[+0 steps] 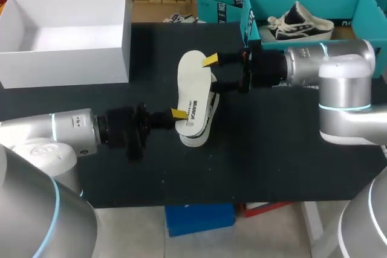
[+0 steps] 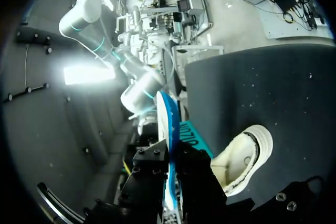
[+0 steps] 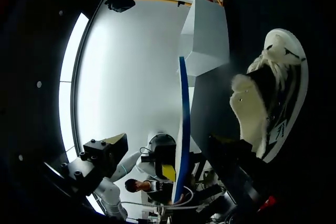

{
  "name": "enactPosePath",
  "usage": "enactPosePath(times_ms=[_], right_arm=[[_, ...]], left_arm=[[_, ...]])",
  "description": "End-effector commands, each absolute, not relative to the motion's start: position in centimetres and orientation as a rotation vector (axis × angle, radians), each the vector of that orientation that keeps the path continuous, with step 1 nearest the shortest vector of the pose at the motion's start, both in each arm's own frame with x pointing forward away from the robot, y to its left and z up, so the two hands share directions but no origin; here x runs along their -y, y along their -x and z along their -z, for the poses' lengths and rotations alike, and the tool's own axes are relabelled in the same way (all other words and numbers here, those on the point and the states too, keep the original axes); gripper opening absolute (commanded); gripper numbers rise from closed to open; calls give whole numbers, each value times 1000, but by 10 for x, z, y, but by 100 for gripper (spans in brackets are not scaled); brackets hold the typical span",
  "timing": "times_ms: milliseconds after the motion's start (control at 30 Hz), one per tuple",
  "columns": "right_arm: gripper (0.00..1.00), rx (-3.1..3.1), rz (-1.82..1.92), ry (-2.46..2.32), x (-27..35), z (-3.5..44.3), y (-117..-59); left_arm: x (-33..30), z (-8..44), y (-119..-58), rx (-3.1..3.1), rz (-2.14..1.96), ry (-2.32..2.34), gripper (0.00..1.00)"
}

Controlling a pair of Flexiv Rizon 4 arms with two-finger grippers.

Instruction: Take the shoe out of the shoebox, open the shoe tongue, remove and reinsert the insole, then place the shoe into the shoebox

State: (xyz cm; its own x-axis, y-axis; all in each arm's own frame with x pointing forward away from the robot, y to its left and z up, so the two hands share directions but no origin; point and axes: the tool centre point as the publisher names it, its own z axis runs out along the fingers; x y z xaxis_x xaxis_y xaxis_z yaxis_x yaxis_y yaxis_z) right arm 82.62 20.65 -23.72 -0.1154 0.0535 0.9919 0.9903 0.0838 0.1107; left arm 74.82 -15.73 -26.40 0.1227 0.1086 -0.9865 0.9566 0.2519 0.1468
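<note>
The head view looks down from high behind the robot over the whole table (image 1: 272, 161). The left wrist view sits close, facing right along the edge of the insole (image 2: 169, 124); the right wrist view, equally close, faces left along it. All three share the insole and the shoe (image 1: 202, 128)

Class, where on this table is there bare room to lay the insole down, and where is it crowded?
Free: the table in front of the shoe, and the strip between shoebox and shoe. Crowded: the middle, where left gripper and right gripper meet at the insole.
</note>
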Motion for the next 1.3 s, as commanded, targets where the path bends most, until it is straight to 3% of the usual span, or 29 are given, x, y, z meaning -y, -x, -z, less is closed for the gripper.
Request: enactPosePath(times_ms=[33,767,800,833,867,967,1000,1033,1067,1100,1300], right_arm=[[100,1415,1124,1091,-215,239,-829],[100,1427,1101,1152,-226,239,-800],[96,1425,1103,1153,-227,240,-799],[67,1423,1103,1154,-227,240,-799],[52,1420,1104,1155,-228,241,-798],[46,1415,1102,1157,-230,244,-796],[38,1414,1097,1163,-231,245,-796],[28,1414,1095,1165,-232,245,-795],[5,1414,1095,1165,-232,245,-795],[0,1414,1095,1165,-232,245,-795],[0,1414,1095,1165,-232,245,-795]], left_arm=[[159,263,-748,-1292,866,-1143,0],[159,263,-748,-1292,866,-1143,0],[159,263,-748,-1292,866,-1143,0],[159,263,-748,-1292,866,-1143,0],[159,263,-748,-1292,866,-1143,0],[159,263,-748,-1292,866,-1143,0],[159,263,-748,-1292,866,-1143,0],[159,263,-748,-1292,866,-1143,0],[159,263,-748,-1292,866,-1143,0],[159,263,-748,-1292,866,-1143,0],[159,263,-748,-1292,866,-1143,0]])
